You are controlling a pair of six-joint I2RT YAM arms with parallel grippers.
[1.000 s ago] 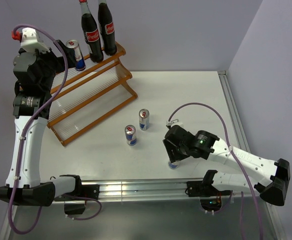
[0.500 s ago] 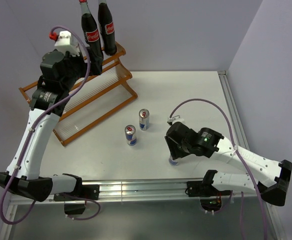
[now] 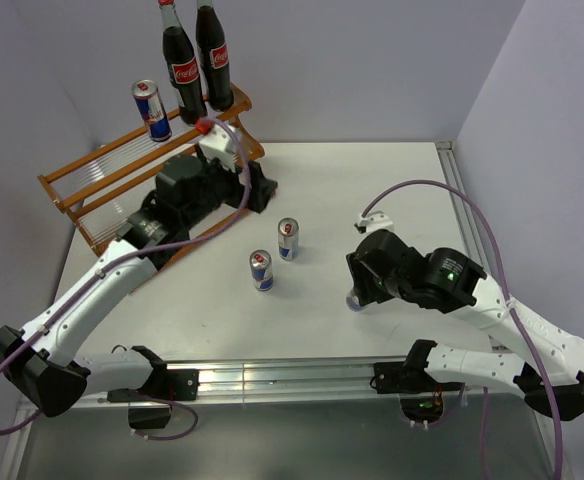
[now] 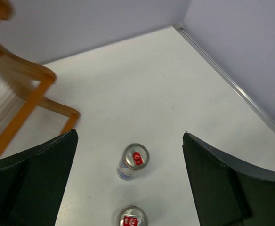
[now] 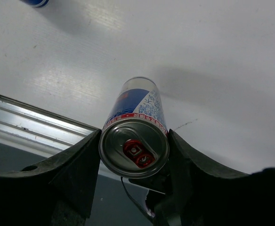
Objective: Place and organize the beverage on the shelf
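The shelf [image 3: 102, 157] stands at the far left, and its wooden end [image 4: 38, 94] shows in the left wrist view. On its top tier are two cola bottles [image 3: 179, 62] [image 3: 213, 55] and one can [image 3: 153, 111]. Two cans [image 3: 288, 238] [image 3: 261, 270] stand on the table; the left wrist view also shows these cans [image 4: 133, 161] [image 4: 132, 219]. My left gripper [image 3: 258, 186] [image 4: 129, 135] hangs open over the shelf's right end, well above them and holding nothing. My right gripper [image 3: 357, 292] [image 5: 134, 133] is shut on a fourth can [image 5: 136, 141] [image 3: 353, 301] near the table's front.
An aluminium rail [image 3: 242, 378] runs along the table's front edge, just in front of the held can. A raised strip [image 3: 464, 210] lines the right edge. Walls close in behind and to the right. Purple cables loop above both arms.
My left arm has swung from the shelf's top tier down and right to its right end, leaving the can there. My right gripper has closed on its can and shifted right and farther in.
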